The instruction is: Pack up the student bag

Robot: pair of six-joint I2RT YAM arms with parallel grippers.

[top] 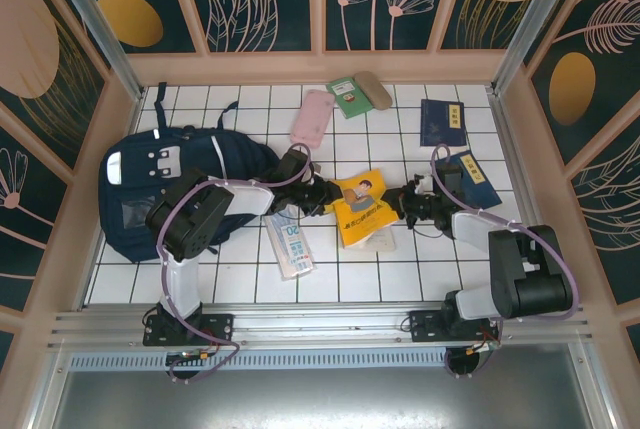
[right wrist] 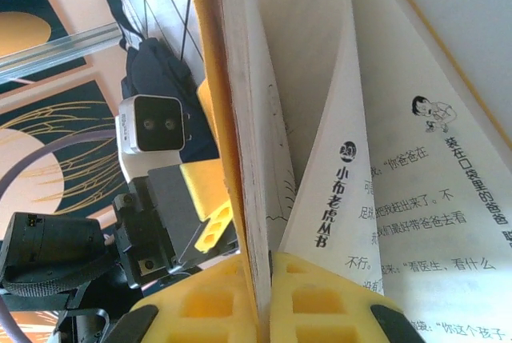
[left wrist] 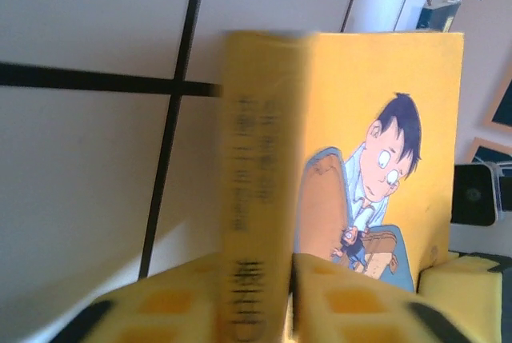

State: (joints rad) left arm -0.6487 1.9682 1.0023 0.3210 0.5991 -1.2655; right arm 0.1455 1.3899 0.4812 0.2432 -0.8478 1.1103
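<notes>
The student bag (top: 150,199), dark navy with white patches, lies at the left of the tiled table. A yellow book (top: 362,204) with a cartoon boy on its cover stands between both grippers at the table's middle. My left gripper (top: 322,196) is shut on the book's spine; in the left wrist view its yellow fingers (left wrist: 352,303) clamp the spine of the yellow book (left wrist: 376,71). My right gripper (top: 402,201) is shut on the cover and a few pages from the other side (right wrist: 264,303), while the other pages (right wrist: 416,159) fan open.
A pink pencil case (top: 312,117), a green book (top: 350,97) and a beige case (top: 374,89) lie at the back. Two navy booklets (top: 442,121) (top: 475,177) lie at the right. A white and blue packet (top: 290,246) lies to the right of the bag. Wooden walls enclose the table.
</notes>
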